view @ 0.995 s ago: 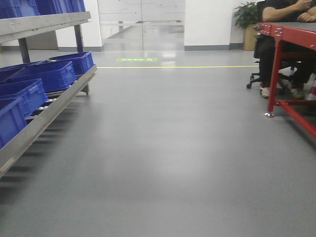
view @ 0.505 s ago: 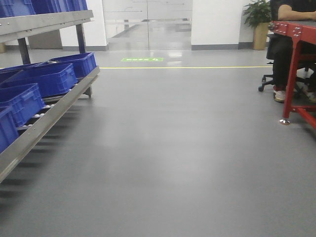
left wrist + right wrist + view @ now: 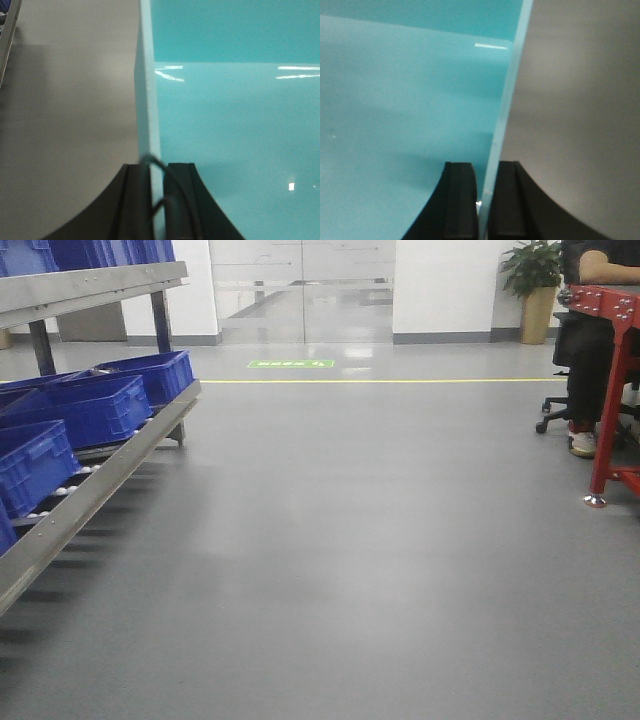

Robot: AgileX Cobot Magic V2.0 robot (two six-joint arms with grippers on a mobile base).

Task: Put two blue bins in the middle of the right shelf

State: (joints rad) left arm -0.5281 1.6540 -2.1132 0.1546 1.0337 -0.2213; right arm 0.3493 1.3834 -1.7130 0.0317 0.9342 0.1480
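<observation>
A pale light-blue bin [image 3: 230, 110] fills the right of the left wrist view; its left wall rim runs down between my black jaws. My left gripper [image 3: 157, 200] is shut on that rim, one jaw inside and one outside. In the right wrist view the same kind of pale blue bin [image 3: 405, 115] fills the left; my right gripper [image 3: 485, 200] is shut on its right wall rim. Whether one bin or two nested bins are held cannot be told. Neither bin nor grippers show in the front view.
A metal shelf rack [image 3: 100, 475] at the left holds several dark royal-blue bins [image 3: 85, 410]. A red-framed table [image 3: 612, 390] with a seated person [image 3: 590, 350] stands at the right. Grey floor [image 3: 350, 530] lies ahead, with a yellow line [image 3: 380, 380] and glass doors [image 3: 300, 290] beyond.
The front view has swung: the red table and seated person have slid toward the right edge, and the shelf rack has barely moved in the frame.
</observation>
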